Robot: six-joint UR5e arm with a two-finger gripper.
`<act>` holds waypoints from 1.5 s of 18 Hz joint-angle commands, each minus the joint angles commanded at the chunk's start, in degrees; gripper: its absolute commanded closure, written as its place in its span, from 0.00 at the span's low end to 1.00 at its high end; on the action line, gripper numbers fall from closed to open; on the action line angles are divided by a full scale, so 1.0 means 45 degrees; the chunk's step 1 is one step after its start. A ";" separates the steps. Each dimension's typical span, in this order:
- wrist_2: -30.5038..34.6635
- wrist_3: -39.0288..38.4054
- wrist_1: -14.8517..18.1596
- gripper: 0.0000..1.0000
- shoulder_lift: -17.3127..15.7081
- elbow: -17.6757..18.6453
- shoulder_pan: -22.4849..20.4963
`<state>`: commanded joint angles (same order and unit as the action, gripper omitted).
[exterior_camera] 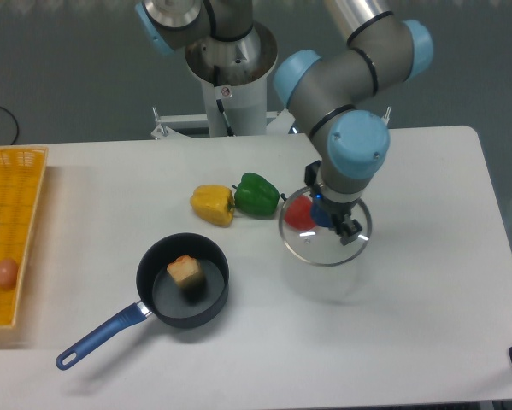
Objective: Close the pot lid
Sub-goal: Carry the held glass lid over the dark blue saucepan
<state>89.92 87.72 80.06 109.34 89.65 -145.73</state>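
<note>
The pot point(183, 282) is a small black saucepan with a long blue handle pointing to the front left. It stands open on the white table point(409, 342) with a piece of bread-like food inside. The lid point(324, 231) is clear glass with a metal rim and a blue knob. My gripper point(326, 213) is shut on the knob and holds the lid level above the table, to the right of the pot. The lid's shadow lies on the table below it. The fingers are mostly hidden under the wrist.
A yellow bell pepper point(213, 205) and a green bell pepper point(257, 194) lie behind the pot. A red pepper point(300, 212) shows through the lid. A yellow basket point(12, 231) with a small pinkish object stands at the left edge.
</note>
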 joint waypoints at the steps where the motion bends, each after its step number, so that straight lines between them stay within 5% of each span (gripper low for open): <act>1: -0.0098 -0.0176 0.0079 0.37 -0.0040 0.0000 0.0155; 15: -0.0860 -0.2676 0.0587 0.37 -0.0372 -0.0058 0.1933; 27: -0.0938 -0.4474 0.0489 0.37 0.0310 -0.0722 0.3261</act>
<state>85.69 67.59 82.27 110.74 86.40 -131.05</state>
